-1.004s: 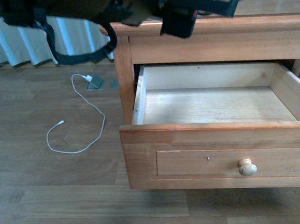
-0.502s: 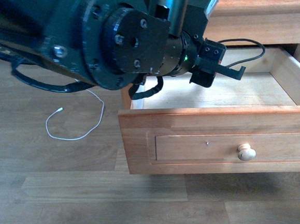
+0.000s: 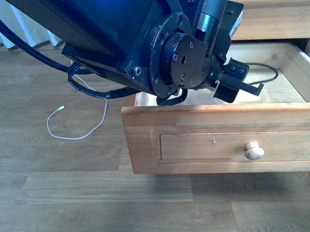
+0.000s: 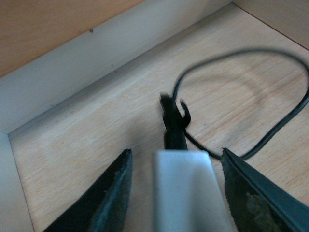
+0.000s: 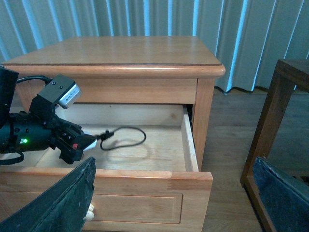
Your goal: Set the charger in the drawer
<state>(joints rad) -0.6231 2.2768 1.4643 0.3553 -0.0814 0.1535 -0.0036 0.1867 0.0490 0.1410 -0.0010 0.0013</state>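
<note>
Left of the drawer (image 3: 198, 118), a white cable (image 3: 78, 134) lies on the floor; ignore it. Your left gripper (image 4: 176, 153) is inside the drawer, near its left wall, fingers spread. The charger (image 4: 186, 188) sits between them with a gap on each side, so it looks let go. Its long axis runs along the fingers toward the drawer's back wall, and the black lead (image 4: 241, 50) loops off its far end toward the drawer's right side. The right gripper (image 5: 174, 166) hangs wide and empty, well out in front of the drawer. The arm hides the block in the front view. The left wrist view is blurred and crops its near end, so you cannot tell whether it rests on the drawer floor
</note>
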